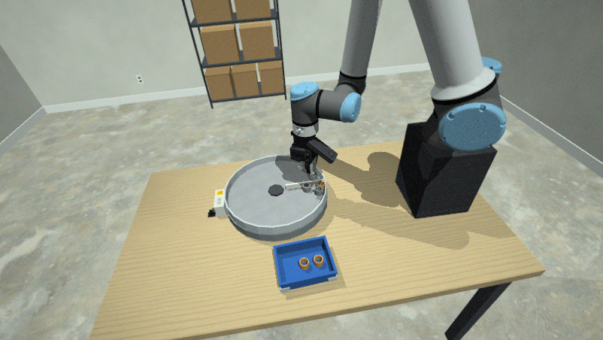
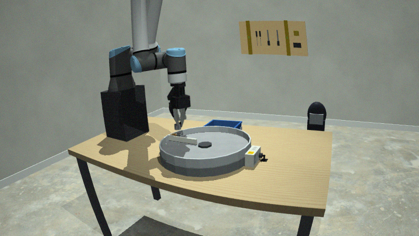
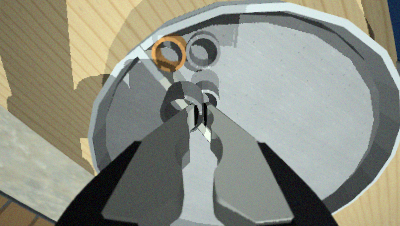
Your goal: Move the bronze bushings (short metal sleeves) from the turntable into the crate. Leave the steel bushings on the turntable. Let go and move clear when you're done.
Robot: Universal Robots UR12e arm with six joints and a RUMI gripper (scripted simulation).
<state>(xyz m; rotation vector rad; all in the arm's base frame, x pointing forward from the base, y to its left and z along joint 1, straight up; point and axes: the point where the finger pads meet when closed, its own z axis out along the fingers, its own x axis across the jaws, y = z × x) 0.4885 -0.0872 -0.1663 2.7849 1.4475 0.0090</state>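
My gripper point(image 1: 313, 174) point(image 2: 177, 123) point(image 3: 201, 104) is just above the grey turntable point(image 1: 253, 210) point(image 2: 222, 153) point(image 3: 300, 100), near its edge on the arm's side. Its jaws are nearly together and pinch the wall of a grey steel bushing point(image 2: 176, 127) point(image 3: 169, 102), which hangs at the tips, off the turntable. A bronze bushing point(image 1: 321, 184) point(image 3: 169, 38) stands by the turntable's rim. A steel bushing point(image 1: 318, 190) point(image 3: 202, 50) is right beside it, and another steel bushing point(image 1: 306, 187) is partly hidden by the fingers in the wrist view. Two bronze bushings point(image 1: 304, 263) point(image 1: 318, 260) stand in the blue crate point(image 1: 291, 255) point(image 2: 224, 123).
A pale guide bar point(image 1: 294, 186) point(image 2: 184, 139) point(image 3: 158, 71) reaches from the turntable's rim inward, close to the bushings. A dark hub point(image 1: 275, 189) point(image 2: 205, 144) is at its centre. A white control box point(image 1: 219, 204) point(image 2: 252, 158) sits at its far side from the arm.
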